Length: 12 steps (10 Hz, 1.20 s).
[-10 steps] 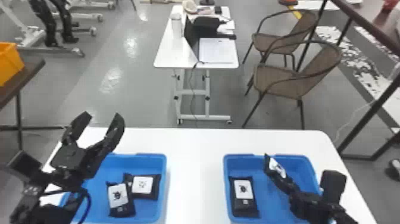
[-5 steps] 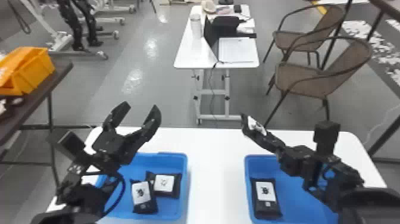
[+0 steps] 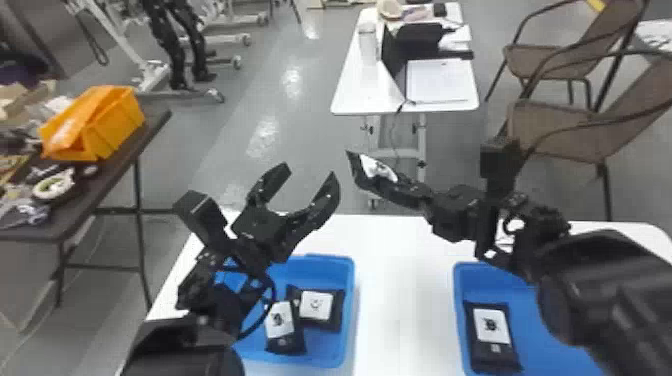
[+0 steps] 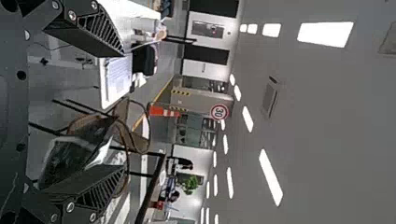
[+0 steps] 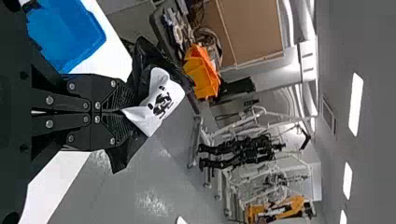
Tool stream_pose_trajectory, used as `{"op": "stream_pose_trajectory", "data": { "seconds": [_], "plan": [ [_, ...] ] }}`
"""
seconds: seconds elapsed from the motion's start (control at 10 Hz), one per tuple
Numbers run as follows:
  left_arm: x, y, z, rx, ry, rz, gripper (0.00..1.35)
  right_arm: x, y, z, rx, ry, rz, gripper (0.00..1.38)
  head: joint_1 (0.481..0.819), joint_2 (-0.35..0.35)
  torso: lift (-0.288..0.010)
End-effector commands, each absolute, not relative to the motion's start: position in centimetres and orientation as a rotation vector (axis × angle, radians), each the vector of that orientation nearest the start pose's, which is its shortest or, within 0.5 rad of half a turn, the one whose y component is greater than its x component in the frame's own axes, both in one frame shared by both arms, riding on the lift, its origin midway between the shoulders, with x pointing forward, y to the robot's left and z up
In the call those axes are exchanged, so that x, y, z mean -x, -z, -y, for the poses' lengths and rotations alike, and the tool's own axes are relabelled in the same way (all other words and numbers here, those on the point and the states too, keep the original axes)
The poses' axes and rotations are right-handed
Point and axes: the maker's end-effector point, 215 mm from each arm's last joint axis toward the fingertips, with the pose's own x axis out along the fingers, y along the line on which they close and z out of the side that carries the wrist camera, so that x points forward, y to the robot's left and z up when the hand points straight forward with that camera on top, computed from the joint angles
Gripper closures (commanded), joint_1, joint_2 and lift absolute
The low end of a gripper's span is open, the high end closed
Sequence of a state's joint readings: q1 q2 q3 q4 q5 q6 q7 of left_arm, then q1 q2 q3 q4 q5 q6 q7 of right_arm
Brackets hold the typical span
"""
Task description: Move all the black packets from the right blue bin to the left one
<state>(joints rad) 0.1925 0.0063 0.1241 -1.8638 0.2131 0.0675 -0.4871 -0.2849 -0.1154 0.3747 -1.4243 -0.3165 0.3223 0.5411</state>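
In the head view my left gripper stands open above the far edge of the left blue bin, its fingers spread with nothing between them. My right gripper is shut on a black packet with a white label, held up between the two bins. Two black packets lie touching in the left bin. One black packet lies in the right blue bin. In the left wrist view the left gripper is wide apart; in the right wrist view the right gripper pinches the packet.
Both bins stand on a white table. My right forearm covers part of the right bin, my left arm part of the left one. A dark side table with an orange crate is at the left, chairs beyond the right side.
The right gripper has risen out of the right bin with the packet and moved left. The left gripper has moved towards the middle, still open. The head view has shifted to the left.
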Motion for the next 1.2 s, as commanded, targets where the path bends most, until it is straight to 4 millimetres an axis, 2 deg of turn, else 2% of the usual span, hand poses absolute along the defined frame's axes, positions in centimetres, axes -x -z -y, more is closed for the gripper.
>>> {"op": "stream_pose_trajectory", "data": {
  "seconds": [0.0, 0.2, 0.4, 0.6, 0.9, 1.1],
  "plan": [
    [-52.5, 31.2, -19.8, 0.233, 0.368, 0.009, 0.18, -56.4, 33.6, -6.4, -0.124, -0.974, -0.226, 1.28, 0.690, 0.227, 0.000],
    [-52.7, 32.4, -19.9, 0.438, 0.340, -0.024, 0.18, -55.8, 33.5, -8.1, -0.103, -1.011, -0.226, 1.28, 0.693, 0.258, 0.000],
    [-52.5, 32.3, -20.6, 0.561, 0.311, -0.016, 0.18, -55.6, 33.8, -8.3, -0.102, -1.017, -0.233, 1.28, 0.695, 0.280, 0.000],
    [-52.4, 32.3, -19.5, 0.642, 0.325, -0.025, 0.18, -55.5, 34.2, -8.4, -0.110, -1.018, -0.244, 1.28, 0.695, 0.287, 0.000],
    [-52.3, 32.9, -17.9, 0.659, 0.347, -0.054, 0.18, -55.1, 34.8, -8.9, -0.123, -1.031, -0.268, 1.28, 0.695, 0.276, 0.000],
    [-52.8, 32.1, -17.8, 0.599, 0.348, -0.033, 0.17, -54.9, 35.2, -9.1, -0.122, -1.038, -0.282, 1.28, 0.695, 0.269, 0.000]
  ]
}}
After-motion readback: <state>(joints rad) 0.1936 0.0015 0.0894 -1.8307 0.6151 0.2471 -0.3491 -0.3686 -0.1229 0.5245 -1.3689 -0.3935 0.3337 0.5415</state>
